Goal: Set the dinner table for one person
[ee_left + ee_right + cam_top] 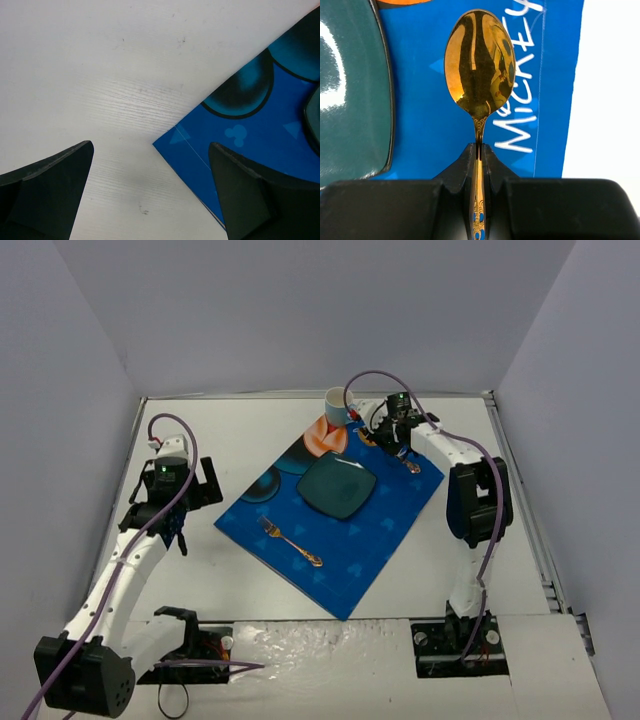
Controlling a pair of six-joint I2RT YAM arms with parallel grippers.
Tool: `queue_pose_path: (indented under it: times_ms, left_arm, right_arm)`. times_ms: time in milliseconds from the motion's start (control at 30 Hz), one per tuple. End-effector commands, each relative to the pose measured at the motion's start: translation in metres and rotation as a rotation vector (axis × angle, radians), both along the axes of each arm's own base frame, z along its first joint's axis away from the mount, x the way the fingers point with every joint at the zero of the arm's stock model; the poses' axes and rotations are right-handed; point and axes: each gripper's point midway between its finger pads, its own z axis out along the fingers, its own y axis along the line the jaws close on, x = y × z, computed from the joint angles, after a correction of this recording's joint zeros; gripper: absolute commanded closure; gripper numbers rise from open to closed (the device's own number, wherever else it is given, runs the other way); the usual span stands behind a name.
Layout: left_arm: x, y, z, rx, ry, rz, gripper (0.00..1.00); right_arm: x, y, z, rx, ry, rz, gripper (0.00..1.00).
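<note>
Gold spoon (479, 65): the right gripper (479, 155) pinches its handle, whose end is cut off by the frame. The dark plate (350, 90), left of these fingers, is also cut off. The left gripper (151, 165) is spread wide and holds nothing. Below it lies the white dinner table (100, 75), and a corner of the blue mat (250, 150) sits between its fingers. Only the top view shows the fork (290, 540).

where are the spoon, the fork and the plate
spoon (479, 60), right wrist view, middle of its gold bowl
fork (291, 542), top external view, midway along its handle
plate (337, 486), top external view, centre of its dark green face
</note>
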Motion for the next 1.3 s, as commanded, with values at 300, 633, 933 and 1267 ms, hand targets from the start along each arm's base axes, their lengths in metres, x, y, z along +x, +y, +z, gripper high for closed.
queue_pose_path:
  times_ms: [300,633,933,1267]
  left_arm:
    - [0.008,0.012,0.011,0.030,-0.037,0.044,0.03]
    - [0.009,0.009,0.008,0.023,-0.028,0.033,0.03]
    - [0.010,0.008,0.005,0.020,-0.019,0.026,0.03]
    - [0.011,0.007,0.003,0.019,-0.013,0.024,0.03]
  right_arm:
    - [0.036,0.002,-0.007,0.008,-0.030,0.024,1.00]
    - [0.046,-0.004,-0.016,0.000,-0.024,0.014,1.00]
    - [0.055,0.000,-0.014,0.002,-0.039,0.009,1.00]
    - [0.062,0.012,-0.012,0.004,-0.057,0.023,1.00]
